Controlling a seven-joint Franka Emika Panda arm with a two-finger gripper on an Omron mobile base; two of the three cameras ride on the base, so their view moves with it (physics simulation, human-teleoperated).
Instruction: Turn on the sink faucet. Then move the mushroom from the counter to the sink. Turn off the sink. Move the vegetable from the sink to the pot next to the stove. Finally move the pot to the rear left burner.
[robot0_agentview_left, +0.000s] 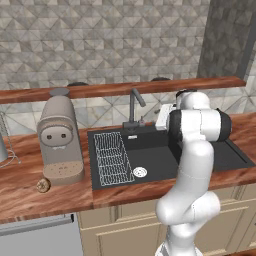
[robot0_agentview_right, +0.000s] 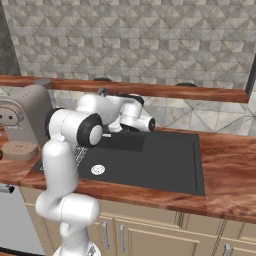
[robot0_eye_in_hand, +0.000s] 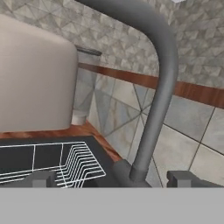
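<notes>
1. The gripper (robot0_eye_in_hand: 113, 178) is seen in the hand view with its two dark fingertips (robot0_eye_in_hand: 41, 178) spread wide apart and nothing held between them.
2. The faucet (robot0_eye_in_hand: 159, 87) stands directly ahead of the gripper; its grey neck rises from a base set between the fingertips and curves overhead.
3. The first step, turning the water on, is judged to be in hand; no water is seen running into the sink (robot0_agentview_left: 165, 160).
4. The faucet is judged rigid, fixed to the counter (robot0_agentview_left: 30, 195) and smooth-surfaced, so the pads may slip; a light sideways push on its lever is expected to serve better than a squeeze. The lever itself cannot be made out clearly in the hand view.
5. A wire rack (robot0_eye_in_hand: 65, 164) lies in the sink, below and to the left of the gripper in the hand view.
6. The mushroom (robot0_agentview_left: 43, 185) rests on the counter well apart from the gripper, beyond the rack and just beside the base of the coffee machine (robot0_agentview_left: 60, 140).
7. The mushroom is judged light, small and somewhat soft, with a rounded shape that may roll; a gentle hold across its cap from above is advised.
</notes>
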